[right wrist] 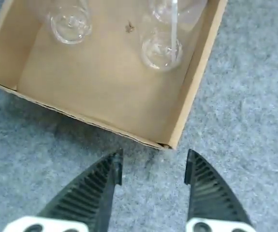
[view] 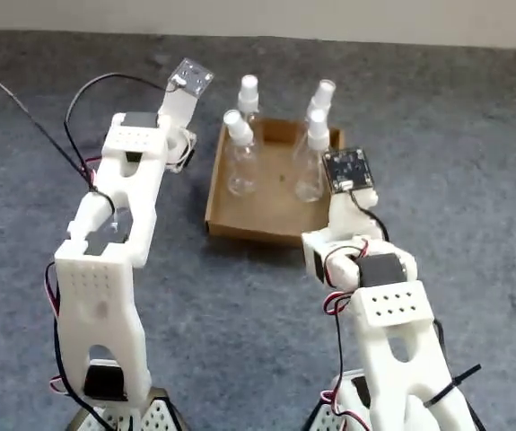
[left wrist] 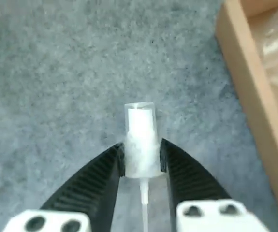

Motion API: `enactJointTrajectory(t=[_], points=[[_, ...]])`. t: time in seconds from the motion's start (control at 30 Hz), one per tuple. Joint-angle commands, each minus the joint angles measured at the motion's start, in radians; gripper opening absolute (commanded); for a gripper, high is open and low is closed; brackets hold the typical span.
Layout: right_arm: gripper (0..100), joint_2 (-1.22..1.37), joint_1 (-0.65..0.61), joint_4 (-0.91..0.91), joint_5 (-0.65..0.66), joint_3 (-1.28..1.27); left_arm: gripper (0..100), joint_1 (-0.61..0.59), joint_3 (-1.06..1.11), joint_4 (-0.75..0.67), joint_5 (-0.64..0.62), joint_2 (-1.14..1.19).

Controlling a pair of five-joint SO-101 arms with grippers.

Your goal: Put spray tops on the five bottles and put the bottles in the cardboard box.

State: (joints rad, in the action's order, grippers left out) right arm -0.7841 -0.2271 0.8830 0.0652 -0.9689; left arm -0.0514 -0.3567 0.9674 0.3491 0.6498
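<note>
Four bottles stand in one box, two in a near row and two at the far wall, at 12 o'clock. Each carries a white sprayer. One more spray top is loose, clamped in the left gripper. Two arms work the scene.

The bottles are clear and round-bodied with narrow necks. From the right wrist view, their circular bases show through the walls. The box is a shallow, open tray of brown cardboard with low walls and a bare floor patch between the near bottles. The spray top is a white cylinder under a clear cap, with a thin tube trailing back between the black ribbed fingers, which press on its sides. The carpet is grey with a short, nubbly pile.

The left gripper holds its spray top over carpet at the box's 9 o'clock side, with the box wall close by. The right gripper hangs with its jaws apart and nothing between them, above carpet at the box's 5 o'clock corner, just short of the near wall. Open carpet lies at 3 and 6 o'clock.
</note>
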Motion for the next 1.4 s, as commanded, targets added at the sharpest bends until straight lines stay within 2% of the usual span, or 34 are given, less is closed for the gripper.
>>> enactJointTrajectory(t=[0.0,0.17,0.33,0.47,0.57,0.67,0.87,1.0,1.2,1.37], points=[[15.9,-0.033,0.005,-0.019,-0.009,0.010,4,-0.054,-0.171,0.167,-0.034,-0.153],[15.9,-0.033,0.005,-0.018,-0.009,0.010,4,-0.140,-0.348,0.361,-0.049,-0.269],[15.9,-0.033,-0.005,-0.018,-0.009,0.010,4,-0.334,-0.400,0.529,-0.037,-0.314],[15.9,-0.022,-0.136,-0.015,-0.009,0.027,4,-0.518,-0.344,0.580,0.083,-0.308],[15.9,-0.019,-0.282,-0.004,-0.021,0.111,4,-0.653,-0.274,0.543,0.135,-0.295],[15.9,-0.004,-0.410,0.021,-0.126,0.242,4,-0.746,-0.174,0.479,0.198,-0.263],[16.0,0.323,-0.630,0.059,-0.196,0.544,4,-0.857,-0.007,0.281,0.270,-0.183],[17.3,0.607,-0.676,0.084,-0.244,0.792,4,-0.915,0.045,0.180,0.302,-0.148],[33.4,0.958,-0.754,0.090,-0.339,1.112,4,-0.980,0.058,0.089,0.325,-0.105],[33.8,1.168,-0.786,0.090,-0.348,1.253,4,-1.000,0.058,0.044,0.333,-0.064]])
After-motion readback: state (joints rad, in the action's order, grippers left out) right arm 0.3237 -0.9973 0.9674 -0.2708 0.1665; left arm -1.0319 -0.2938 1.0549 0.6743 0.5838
